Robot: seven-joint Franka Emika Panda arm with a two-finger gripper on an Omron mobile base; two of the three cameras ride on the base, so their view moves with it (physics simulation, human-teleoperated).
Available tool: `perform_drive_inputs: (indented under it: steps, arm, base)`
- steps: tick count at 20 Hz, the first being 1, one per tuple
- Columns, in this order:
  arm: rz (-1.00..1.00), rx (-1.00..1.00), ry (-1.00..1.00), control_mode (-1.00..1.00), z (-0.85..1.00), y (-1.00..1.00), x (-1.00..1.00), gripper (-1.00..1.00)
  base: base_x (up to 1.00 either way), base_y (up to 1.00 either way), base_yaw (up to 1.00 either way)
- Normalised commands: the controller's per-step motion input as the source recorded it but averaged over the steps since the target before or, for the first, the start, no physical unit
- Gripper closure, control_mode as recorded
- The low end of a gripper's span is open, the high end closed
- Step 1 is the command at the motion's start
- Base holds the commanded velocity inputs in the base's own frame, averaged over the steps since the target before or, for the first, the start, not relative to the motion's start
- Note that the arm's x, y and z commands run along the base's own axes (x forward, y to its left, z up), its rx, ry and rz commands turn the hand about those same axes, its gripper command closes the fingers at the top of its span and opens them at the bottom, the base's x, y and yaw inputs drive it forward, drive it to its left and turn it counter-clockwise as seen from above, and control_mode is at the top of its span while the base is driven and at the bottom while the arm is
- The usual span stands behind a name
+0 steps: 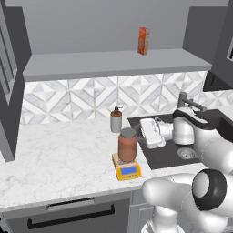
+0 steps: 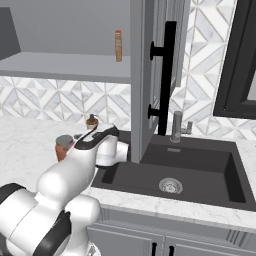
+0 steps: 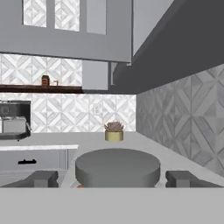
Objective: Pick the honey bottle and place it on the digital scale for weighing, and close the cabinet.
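One step done: honey bottle [image 1: 128, 145] stands on digital scale [image 1: 127, 169]; fingers [image 3: 42, 179] apart, flanking lid; cabinet [image 2: 150, 75] open.

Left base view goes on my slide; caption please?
Honey bottle standing on the digital scale beside the sink, tool alongside, cabinet open.

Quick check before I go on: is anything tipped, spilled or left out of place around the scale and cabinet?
Nothing tipped or spilled: the honey bottle stands upright on the digital scale. The one thing out of place is the cabinet, whose door hangs open over the sink.
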Motion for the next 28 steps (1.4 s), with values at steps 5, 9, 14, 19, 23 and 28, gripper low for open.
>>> perform_drive_inputs:
  steps: [5, 9, 14, 19, 23, 28]
  arm:
    - [0.00, 0.00, -0.03, -1.00, 0.00, -0.05, -0.07, -1.00]
    - [-0.02, 0.05, -0.14, -1.00, 0.04, -0.44, -0.26, -1.00]
    - [-0.08, 0.11, -0.35, -1.00, 0.31, -0.66, -0.44, -1.00]
    - [-0.13, 0.12, -0.51, -1.00, 0.46, -0.58, -0.39, -1.00]
    - [-0.20, 0.11, -0.59, -1.00, 0.53, -0.63, -0.32, -1.00]
    - [-0.20, 0.22, -0.39, -1.00, 0.50, -0.90, -0.23, -1.00]
  base:
    - [0.00, 0.00, 0.00]
    - [0.00, 0.00, 0.00]
    - [0.00, 0.00, 0.00]
    - [0.00, 0.00, 0.00]
    - [0.00, 0.00, 0.00]
    - [0.00, 0.00, 0.00]
